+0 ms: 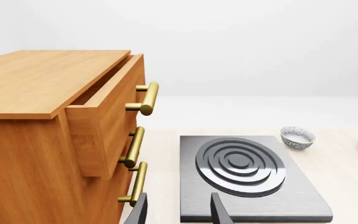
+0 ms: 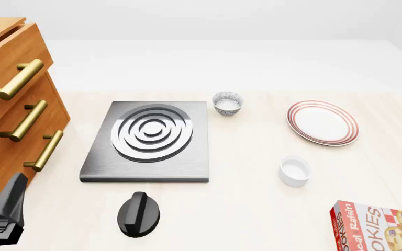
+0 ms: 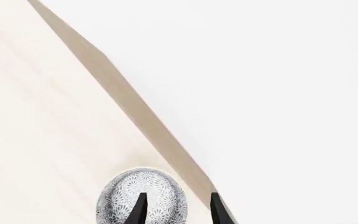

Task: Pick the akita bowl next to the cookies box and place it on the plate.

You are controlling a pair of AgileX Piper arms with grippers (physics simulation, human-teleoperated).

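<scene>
The right gripper, fingers open, is well clear of the bowl near the table edge; light, rigid, slippery.

Pale wooden table carried grey stove slab, ringed white plate, speckled bowl below right gripper.

The cookies box bears big white "COOKIES", cut off at the frame edge, with "Real Raisin" beside it.
</scene>
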